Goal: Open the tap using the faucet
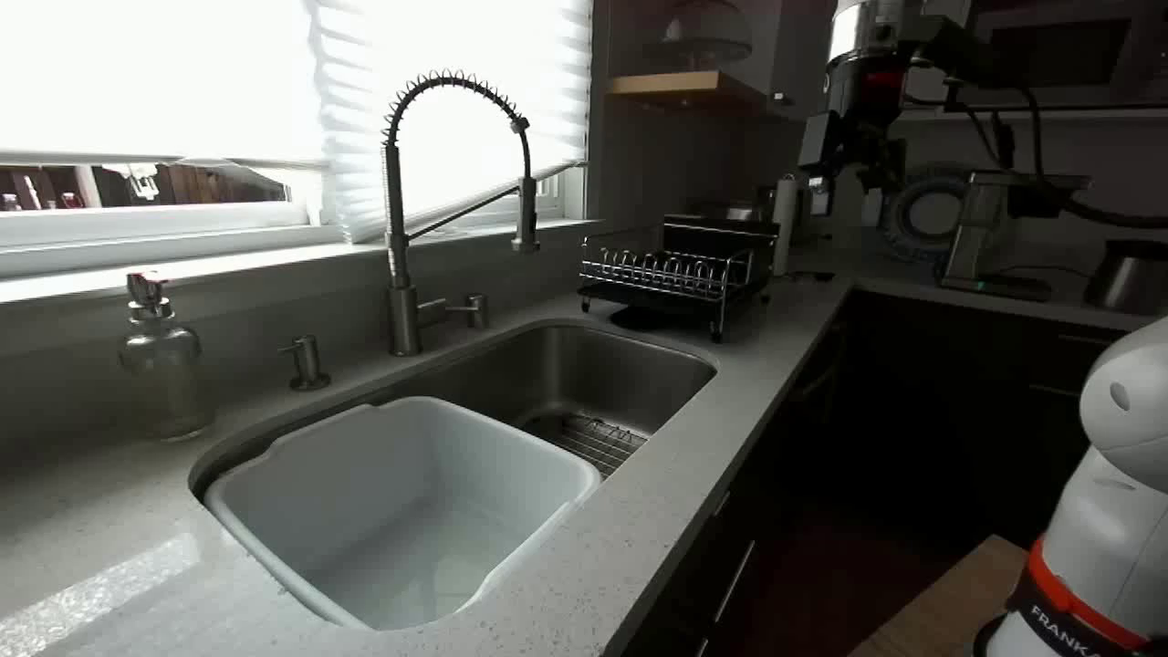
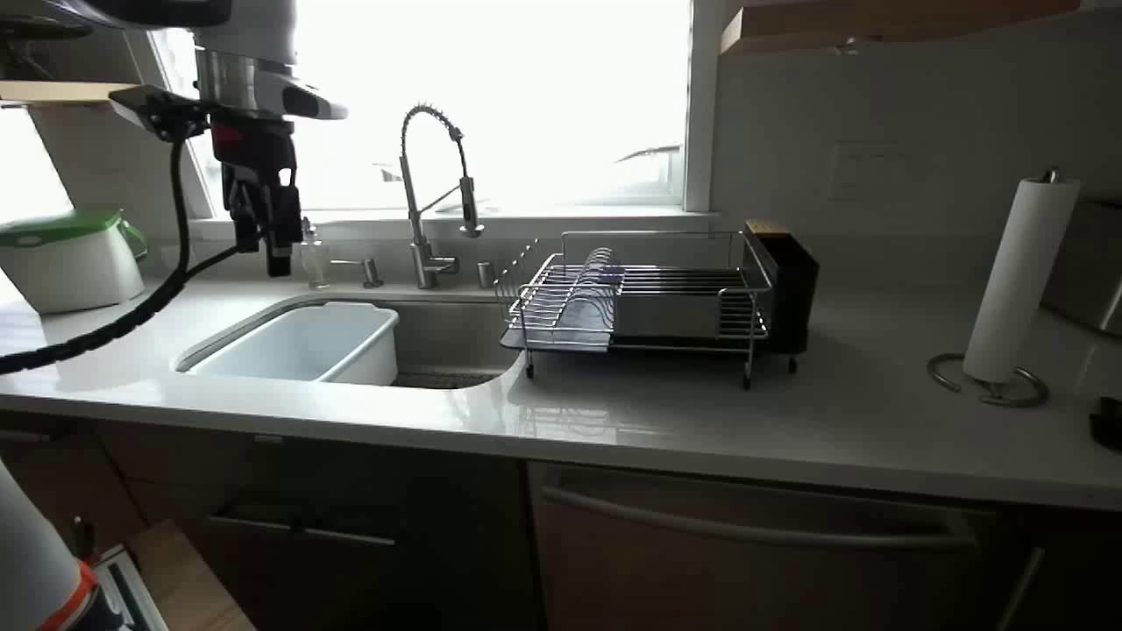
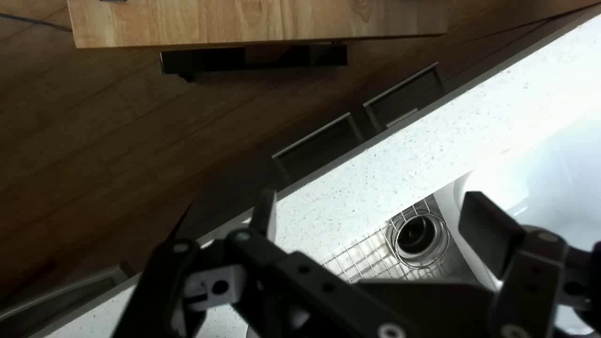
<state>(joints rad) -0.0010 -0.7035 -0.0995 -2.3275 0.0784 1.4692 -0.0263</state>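
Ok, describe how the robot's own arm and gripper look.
The arm is smooth, rounded and white, with an orange-red band above a black strip lettered FRANK as far as shows. Near the wrist is a silvery collar. The gripper is black, with blocky fingers and a dark red patch on its housing. A black cable loops out beside it.

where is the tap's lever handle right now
In both exterior views, the lever handle juts rightward from the lower stem of the tap, behind the sink, with the short metal post next along to its right.
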